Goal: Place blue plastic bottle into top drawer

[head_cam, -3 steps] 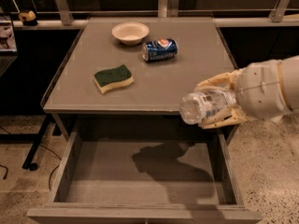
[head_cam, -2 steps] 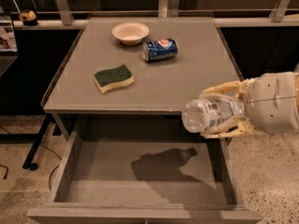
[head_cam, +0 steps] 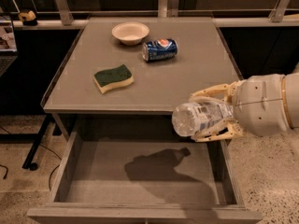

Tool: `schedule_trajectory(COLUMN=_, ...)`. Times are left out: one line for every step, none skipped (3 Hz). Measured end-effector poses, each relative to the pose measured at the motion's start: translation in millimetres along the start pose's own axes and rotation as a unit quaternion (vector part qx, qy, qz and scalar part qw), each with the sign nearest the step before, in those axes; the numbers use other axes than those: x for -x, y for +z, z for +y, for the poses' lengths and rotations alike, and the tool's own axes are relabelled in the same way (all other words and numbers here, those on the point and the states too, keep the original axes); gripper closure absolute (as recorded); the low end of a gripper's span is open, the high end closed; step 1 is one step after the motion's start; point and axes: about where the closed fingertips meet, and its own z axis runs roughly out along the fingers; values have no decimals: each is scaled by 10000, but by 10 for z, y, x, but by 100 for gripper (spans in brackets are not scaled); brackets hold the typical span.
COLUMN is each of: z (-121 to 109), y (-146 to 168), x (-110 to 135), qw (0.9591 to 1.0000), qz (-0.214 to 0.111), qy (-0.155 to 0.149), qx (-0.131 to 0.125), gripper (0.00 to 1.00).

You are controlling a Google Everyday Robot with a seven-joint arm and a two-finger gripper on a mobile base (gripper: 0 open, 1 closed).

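Observation:
My gripper (head_cam: 212,115) comes in from the right and is shut on the blue plastic bottle (head_cam: 198,118), a clear bottle with a pale label. It holds the bottle on its side, base pointing left, above the right part of the open top drawer (head_cam: 140,171), just in front of the table's front edge. The bottle's shadow falls on the drawer's flat bottom. The cap end is hidden between the cream fingers (head_cam: 210,93).
On the grey table (head_cam: 187,73) lie a green-and-yellow sponge (head_cam: 113,78), a blue Pepsi can (head_cam: 160,49) on its side and a white bowl (head_cam: 130,32). The drawer's right wall (head_cam: 227,171) is below my arm. Light grey railings stand behind the table.
My gripper with the bottle has moved slightly towards the front, from over the table's front right corner to above the open drawer. The shadow in the drawer has shifted with it.

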Motion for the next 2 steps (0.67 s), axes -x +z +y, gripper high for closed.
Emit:
schedule_trajectory(z=224, y=313, x=139, qw=9989, qz=-402, qy=110, qx=220, gripper=100)
schedule_trajectory(z=455, y=638, x=249, qw=9965, qz=-701, qy=240, qx=383, gripper=100)
